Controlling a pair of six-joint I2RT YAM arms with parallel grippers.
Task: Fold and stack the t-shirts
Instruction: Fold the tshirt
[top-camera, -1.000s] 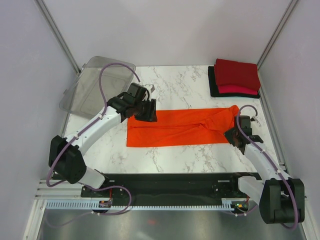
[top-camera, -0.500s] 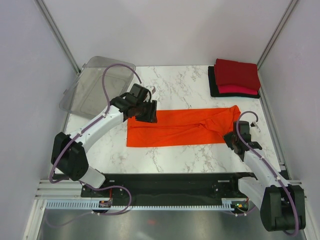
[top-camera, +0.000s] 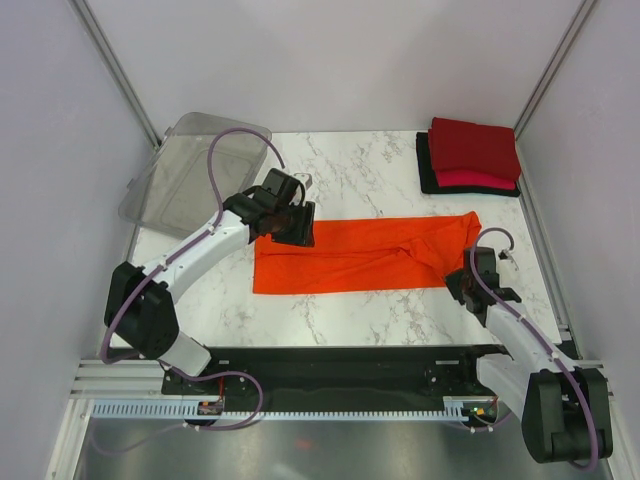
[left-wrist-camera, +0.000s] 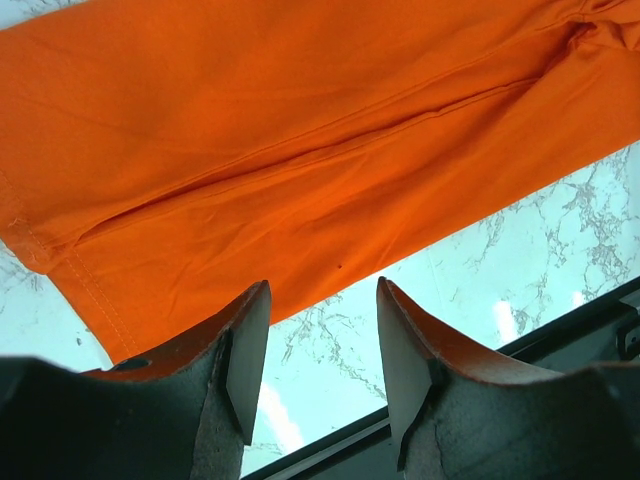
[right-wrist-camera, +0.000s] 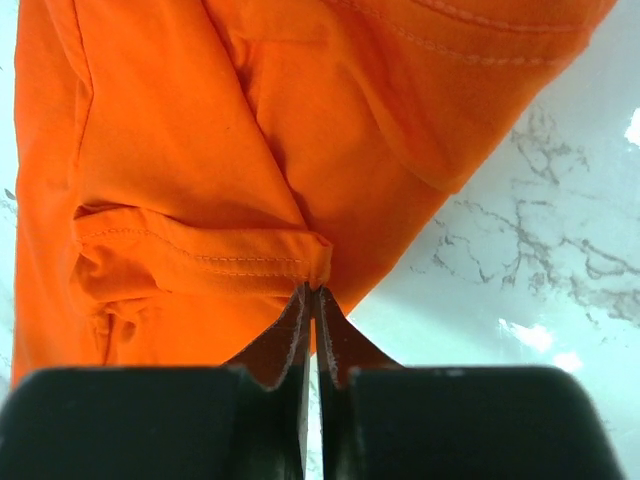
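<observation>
Orange t-shirt (top-camera: 350, 255) lay flat across the middle of the marble desk (top-camera: 370, 165), folded lengthwise into a long band running left to right, with its straight hemmed end at the left and a bunched sleeve area at the right. In the left wrist view the same cloth (left-wrist-camera: 300, 150) showed a long lengthwise crease and a stitched hem at its left end.

At the far right corner of the desk sat a stack of 3 folded shirts, well apart from the orange one: a dark red shirt (top-camera: 475, 148) on top, a pinkish-red shirt (top-camera: 478, 179) showing along the near edge beneath it, and a black shirt (top-camera: 428, 165) at the bottom.

The left gripper (top-camera: 290, 222) hung over the far left part of the orange t-shirt. Its jaws were spread apart with nothing between them; through the gap of this gripper (left-wrist-camera: 320, 300) the near edge of the cloth and bare marble were visible.

The right gripper (top-camera: 462, 280) sat at the near right corner of the orange band. Its jaws were pressed tightly together, and the tips of the gripper (right-wrist-camera: 312, 292) pinched the corner of a hemmed sleeve fold.

A clear plastic bin (top-camera: 190, 175) stood at the far left of the desk.
</observation>
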